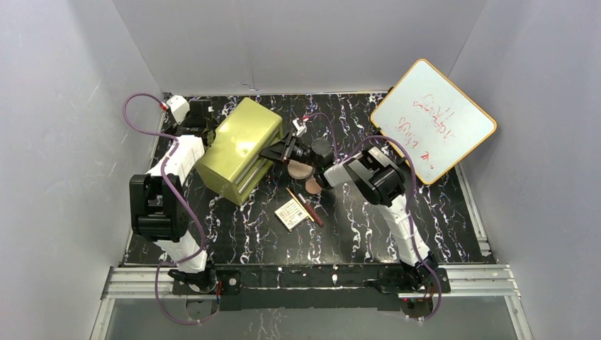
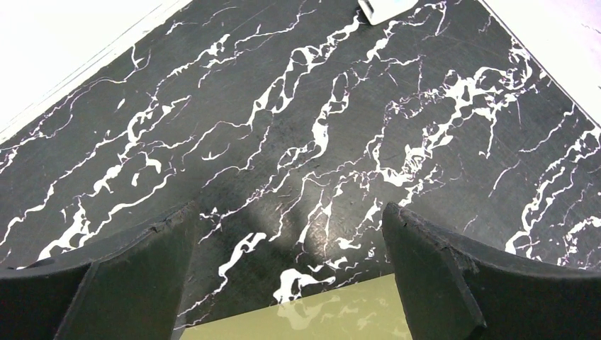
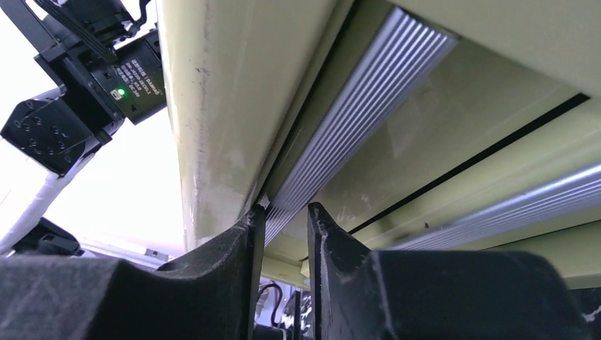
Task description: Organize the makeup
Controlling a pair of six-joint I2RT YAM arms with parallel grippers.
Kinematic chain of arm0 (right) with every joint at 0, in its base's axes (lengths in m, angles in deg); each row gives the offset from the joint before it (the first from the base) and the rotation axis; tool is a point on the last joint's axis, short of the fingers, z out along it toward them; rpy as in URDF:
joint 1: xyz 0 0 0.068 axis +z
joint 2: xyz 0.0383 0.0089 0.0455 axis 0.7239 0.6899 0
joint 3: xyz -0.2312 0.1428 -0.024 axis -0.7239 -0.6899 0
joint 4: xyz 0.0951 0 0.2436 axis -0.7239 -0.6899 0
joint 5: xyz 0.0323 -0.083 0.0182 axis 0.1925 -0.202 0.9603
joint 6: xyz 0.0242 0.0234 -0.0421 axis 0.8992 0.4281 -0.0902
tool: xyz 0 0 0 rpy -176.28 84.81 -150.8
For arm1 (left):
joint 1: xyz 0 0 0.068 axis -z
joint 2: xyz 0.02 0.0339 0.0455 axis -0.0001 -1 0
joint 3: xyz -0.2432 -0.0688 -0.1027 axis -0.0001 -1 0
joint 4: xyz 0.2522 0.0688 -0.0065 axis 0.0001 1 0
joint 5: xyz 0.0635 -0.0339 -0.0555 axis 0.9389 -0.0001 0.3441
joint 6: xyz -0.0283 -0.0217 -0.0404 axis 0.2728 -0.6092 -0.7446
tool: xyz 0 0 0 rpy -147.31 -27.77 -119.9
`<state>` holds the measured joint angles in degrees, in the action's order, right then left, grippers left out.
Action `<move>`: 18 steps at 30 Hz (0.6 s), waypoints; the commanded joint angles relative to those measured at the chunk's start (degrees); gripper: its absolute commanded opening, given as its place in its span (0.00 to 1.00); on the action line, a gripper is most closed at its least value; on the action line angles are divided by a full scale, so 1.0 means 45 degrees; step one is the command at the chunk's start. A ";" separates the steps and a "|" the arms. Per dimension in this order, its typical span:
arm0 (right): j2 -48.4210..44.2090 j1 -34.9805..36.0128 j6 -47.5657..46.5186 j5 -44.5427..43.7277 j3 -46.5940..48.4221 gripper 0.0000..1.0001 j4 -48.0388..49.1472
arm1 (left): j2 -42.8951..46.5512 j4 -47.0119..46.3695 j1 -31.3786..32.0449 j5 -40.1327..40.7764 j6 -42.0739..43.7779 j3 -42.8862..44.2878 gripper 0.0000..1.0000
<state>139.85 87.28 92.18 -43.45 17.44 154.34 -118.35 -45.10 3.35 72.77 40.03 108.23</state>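
The makeup lies on the black marbled table: a larger pinkish-tan disc, a smaller disc, a thin gold pencil, a dark red pencil and a cream printed palette. My right gripper is left of the discs, at the olive-green drawer box. In the right wrist view, the right gripper is nearly closed, at the end of the top drawer's ribbed silver handle. My left gripper is behind the box; in the left wrist view, the left gripper is open and empty.
An orange-framed whiteboard leans at the back right. The box's top edge shows under the left gripper. White walls close in the table on three sides. A metal rail runs along the near edge.
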 commanded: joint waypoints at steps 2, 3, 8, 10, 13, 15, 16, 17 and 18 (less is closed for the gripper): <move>0.0685 -0.0438 0.0608 -0.2289 0.2354 0.37 0.0776 | 0.0214 0.2968 0.0797 -0.1742 0.0558 -0.0483 0.99; 0.0824 -0.0411 0.0796 -0.2251 0.2514 0.37 0.0856 | 0.0217 0.2986 0.0797 -0.1785 0.0526 -0.0447 0.99; 0.1524 -0.0418 0.1711 -0.2646 0.3021 0.35 0.1516 | 0.0180 0.2976 0.0814 -0.2135 0.0288 -0.0372 0.99; 0.1681 -0.0416 0.1860 -0.2856 0.3191 0.36 0.1543 | 0.0142 0.2961 0.0836 -0.2168 0.0260 -0.0371 0.99; 0.1821 -0.0408 0.2018 -0.3174 0.3553 0.29 0.1500 | 0.0069 0.2959 0.0871 -0.2201 0.0281 -0.0392 0.99; 0.1911 -0.0399 0.2112 -0.3301 0.3905 0.14 0.1363 | 0.0024 0.2970 0.0880 -0.2227 0.0296 -0.0403 0.99; 0.1957 -0.0384 0.2124 -0.3332 0.4051 0.07 0.1264 | 0.0005 0.2964 0.0884 -0.2234 0.0339 -0.0394 0.99; 0.1975 -0.0380 0.2118 -0.3309 0.4179 0.02 0.1173 | 0.0008 0.2976 0.0894 -0.2220 0.0374 -0.0378 0.99; 0.1977 -0.0379 0.2100 -0.3282 0.4273 0.01 0.1072 | 0.0003 0.2959 0.0895 -0.2177 0.0422 -0.0368 0.99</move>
<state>149.66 84.70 103.66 -44.02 29.20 159.11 -118.35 -43.88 2.23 74.46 37.54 108.26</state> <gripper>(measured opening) 0.099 0.994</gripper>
